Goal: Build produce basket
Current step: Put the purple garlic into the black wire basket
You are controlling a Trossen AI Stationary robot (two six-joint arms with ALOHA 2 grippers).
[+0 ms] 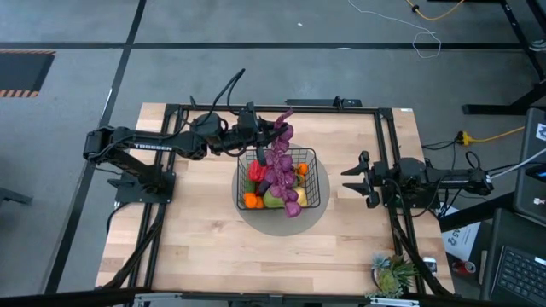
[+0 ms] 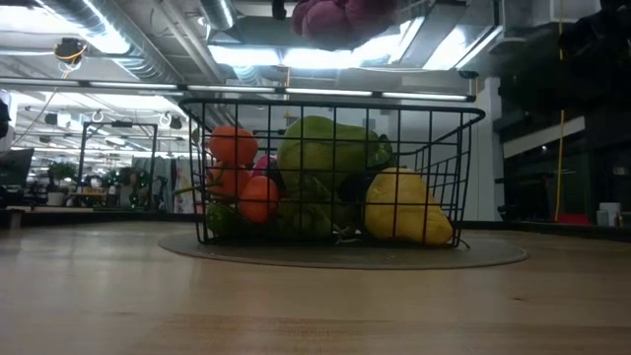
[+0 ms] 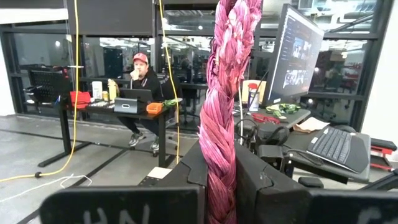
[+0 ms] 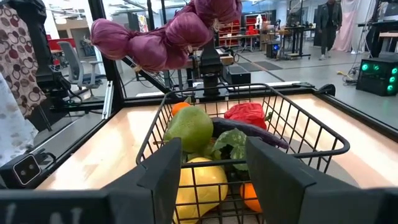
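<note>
Basket (image 1: 312, 181) sits on the round grey mat (image 1: 256, 222) mid-table, loaded: red pepper (image 4: 246, 113), green pear (image 4: 194, 127), lemon (image 2: 404, 207), oranges (image 2: 235, 148). Left gripper (image 1: 271, 134) above the basket's far edge, clamped on the purple string (image 3: 225, 112), which hangs over the basket. Right gripper (image 1: 350, 181) just beside the basket, fingers apart, nothing held. Potted plant (image 1: 392, 275) at the table's near right corner.

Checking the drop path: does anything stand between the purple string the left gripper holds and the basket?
Nothing visible. The purple string hangs from the left gripper over the open-topped basket; below it lies only produce already inside, such as the pear.
</note>
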